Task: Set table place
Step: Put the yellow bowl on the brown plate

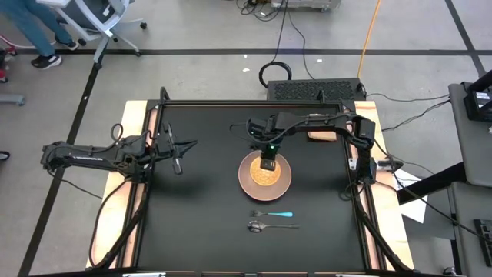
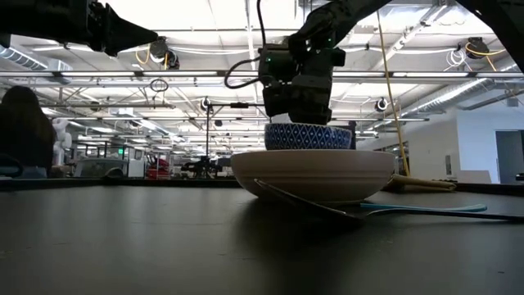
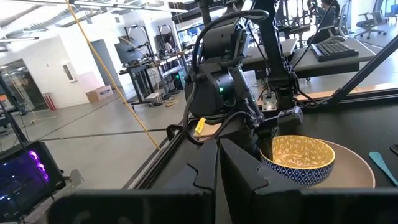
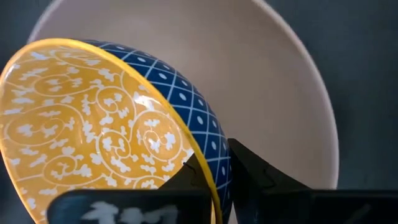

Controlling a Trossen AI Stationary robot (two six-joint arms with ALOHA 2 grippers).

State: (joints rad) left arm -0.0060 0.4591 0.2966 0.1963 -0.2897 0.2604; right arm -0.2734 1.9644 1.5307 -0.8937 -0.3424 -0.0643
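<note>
A beige plate (image 1: 283, 181) lies on the black table (image 1: 200, 215) at its middle. A bowl (image 4: 99, 124), yellow-patterned inside and blue-latticed outside, is in the plate's hollow; the plate's rim hides its foot in the low view (image 2: 309, 136). My right gripper (image 4: 217, 177) reaches in from the table's far right and is shut on the bowl. My left gripper (image 1: 179, 165) hangs shut and empty over the table's left part, well apart from the plate. My right gripper holds the bowl's rim (image 4: 208, 168) at the bowl's far side, one finger inside the bowl and one (image 4: 255, 171) outside against the blue wall. The fingers come from above, pointing down. Whether the bowl rests on the plate or hangs just above it, I cannot tell.
A fork with a teal handle (image 1: 274, 214) and a metal spoon (image 1: 263, 225) lie side by side near the plate, toward the table's near edge. A tan block (image 1: 321, 136) lies at the far right. A black box (image 1: 315, 90) stands beyond the far edge.
</note>
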